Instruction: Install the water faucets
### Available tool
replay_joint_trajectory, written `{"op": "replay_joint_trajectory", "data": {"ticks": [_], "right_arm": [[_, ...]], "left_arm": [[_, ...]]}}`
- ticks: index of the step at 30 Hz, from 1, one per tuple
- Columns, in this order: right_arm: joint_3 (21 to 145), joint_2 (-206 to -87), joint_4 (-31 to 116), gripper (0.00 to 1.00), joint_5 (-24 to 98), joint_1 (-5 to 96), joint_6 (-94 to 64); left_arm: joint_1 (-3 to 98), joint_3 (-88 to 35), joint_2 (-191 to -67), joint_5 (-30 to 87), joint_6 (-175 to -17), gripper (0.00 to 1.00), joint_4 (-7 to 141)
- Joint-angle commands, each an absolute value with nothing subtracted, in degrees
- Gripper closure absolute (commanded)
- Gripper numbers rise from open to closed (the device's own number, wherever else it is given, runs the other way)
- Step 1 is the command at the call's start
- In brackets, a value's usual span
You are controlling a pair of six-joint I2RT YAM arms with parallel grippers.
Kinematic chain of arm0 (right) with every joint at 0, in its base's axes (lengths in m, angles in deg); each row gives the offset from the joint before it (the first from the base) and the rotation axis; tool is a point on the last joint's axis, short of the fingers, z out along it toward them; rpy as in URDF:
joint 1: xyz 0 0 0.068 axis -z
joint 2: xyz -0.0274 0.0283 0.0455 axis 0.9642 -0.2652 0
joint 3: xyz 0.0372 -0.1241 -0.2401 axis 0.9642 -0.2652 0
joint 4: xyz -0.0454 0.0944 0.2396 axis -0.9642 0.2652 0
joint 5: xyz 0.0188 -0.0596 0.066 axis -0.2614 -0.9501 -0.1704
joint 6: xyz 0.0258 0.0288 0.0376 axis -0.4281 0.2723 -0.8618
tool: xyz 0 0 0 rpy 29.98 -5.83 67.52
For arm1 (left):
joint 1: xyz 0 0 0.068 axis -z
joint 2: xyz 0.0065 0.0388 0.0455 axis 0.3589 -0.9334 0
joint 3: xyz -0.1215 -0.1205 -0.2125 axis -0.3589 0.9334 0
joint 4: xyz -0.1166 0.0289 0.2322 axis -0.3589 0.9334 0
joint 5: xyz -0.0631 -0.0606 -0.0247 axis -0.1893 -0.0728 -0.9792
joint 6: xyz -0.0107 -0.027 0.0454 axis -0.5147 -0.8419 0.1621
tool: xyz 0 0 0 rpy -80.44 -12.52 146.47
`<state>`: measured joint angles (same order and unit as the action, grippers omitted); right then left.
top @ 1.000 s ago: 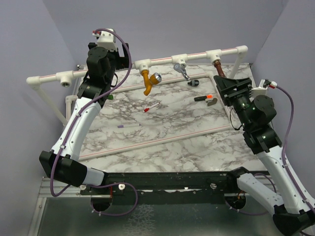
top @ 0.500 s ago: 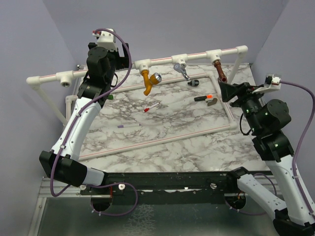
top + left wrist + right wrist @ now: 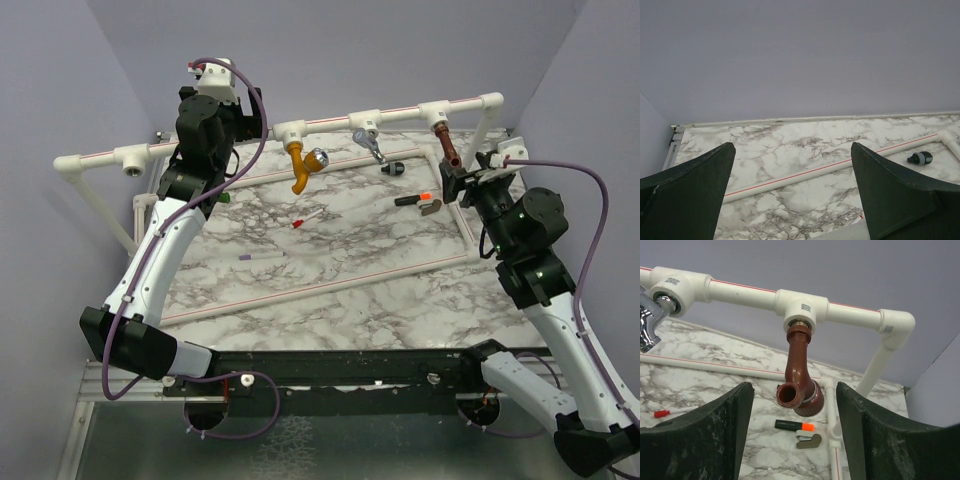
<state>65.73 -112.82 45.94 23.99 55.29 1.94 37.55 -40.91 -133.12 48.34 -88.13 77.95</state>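
A white pipe (image 3: pixel 330 120) with tee sockets runs along the back. Three faucets hang from it: mustard-orange (image 3: pixel 300 166), silver-grey (image 3: pixel 370 146) and dark brown (image 3: pixel 446 148). My right gripper (image 3: pixel 462 180) is open just in front of the brown faucet. In the right wrist view the brown faucet (image 3: pixel 799 385) hangs from its tee between my open fingers (image 3: pixel 794 405), untouched. My left gripper (image 3: pixel 238 112) is open and empty, held high near the pipe; the left wrist view (image 3: pixel 792 150) shows only table between the fingers. A small dark green piece (image 3: pixel 225 198) peeks out beside the left arm, mostly hidden.
The left tee socket (image 3: pixel 133 160) holds nothing. On the marble table lie a black-and-orange marker piece (image 3: pixel 412 199), a grey clip (image 3: pixel 432 207), a black-grey piece (image 3: pixel 393 168), a red-tipped stick (image 3: pixel 305 218) and a purple stick (image 3: pixel 258 257). A low white pipe frame (image 3: pixel 320 283) rims the table.
My right gripper drew back to the right and turned its wrist, then swung in again towards the brown faucet. The left arm has not moved.
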Motion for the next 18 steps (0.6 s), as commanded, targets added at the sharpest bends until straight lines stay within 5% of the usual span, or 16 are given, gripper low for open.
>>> {"op": "replay_joint_trajectory", "data": {"ticks": [1, 18], "right_arm": [[64.01, -113.94, 37.89, 0.29, 26.67, 55.11, 9.81], [62.46, -121.26, 30.43, 0.39, 22.05, 55.06, 14.89]], "left_arm": [[37.30, -38.74, -134.54, 48.90, -89.17, 0.01, 84.29], [37.29, -38.62, -134.89, 48.64, -89.24, 0.01, 84.21]]}}
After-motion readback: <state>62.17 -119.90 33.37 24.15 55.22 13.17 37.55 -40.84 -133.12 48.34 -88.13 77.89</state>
